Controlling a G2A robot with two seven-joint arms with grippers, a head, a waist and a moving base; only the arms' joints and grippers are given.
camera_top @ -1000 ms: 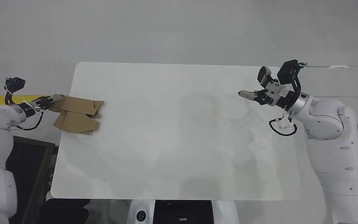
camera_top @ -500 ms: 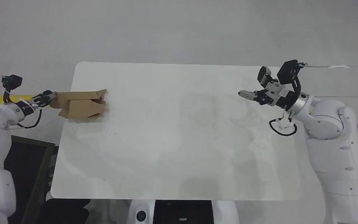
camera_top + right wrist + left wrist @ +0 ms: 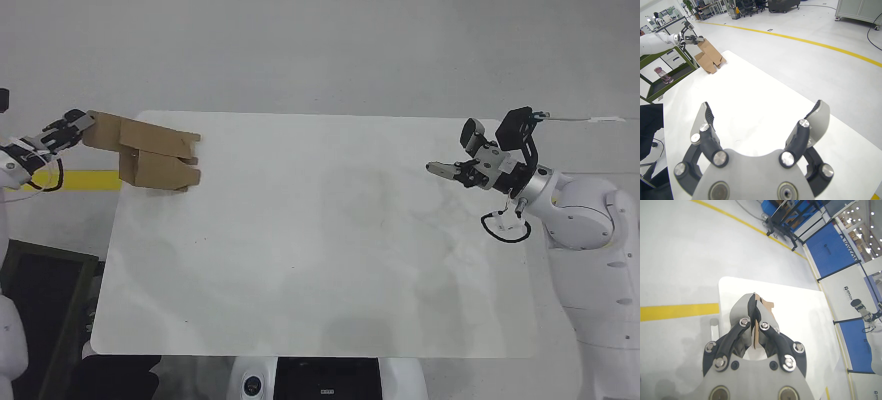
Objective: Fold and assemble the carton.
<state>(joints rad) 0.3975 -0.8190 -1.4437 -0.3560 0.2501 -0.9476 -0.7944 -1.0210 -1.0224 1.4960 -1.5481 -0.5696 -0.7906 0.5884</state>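
Observation:
A bent, partly folded brown carton (image 3: pixel 148 152) hangs over the far left corner of the white table (image 3: pixel 320 260). My left gripper (image 3: pixel 80 122) is shut on its outer edge, just beyond the table's left side. In the left wrist view the cardboard (image 3: pixel 764 303) is pinched between the fingers (image 3: pixel 742 311) and sticks out past the fingertips. The right wrist view shows the carton (image 3: pixel 709 55) lifted and tilted, its lower flaps near the table corner. My right gripper (image 3: pixel 447 171) stays open and empty above the table's right side, seen open (image 3: pixel 762 111) in its own view.
A green metal cart (image 3: pixel 660 83) with a pink bottle (image 3: pixel 662 75) stands beside the table's left end. A yellow floor line (image 3: pixel 75 180) runs past that side. The wide middle of the table offers free room.
My left gripper has lifted the carton and carried it toward the far left corner, and the carton now hangs tilted from the grip. The right arm has not moved.

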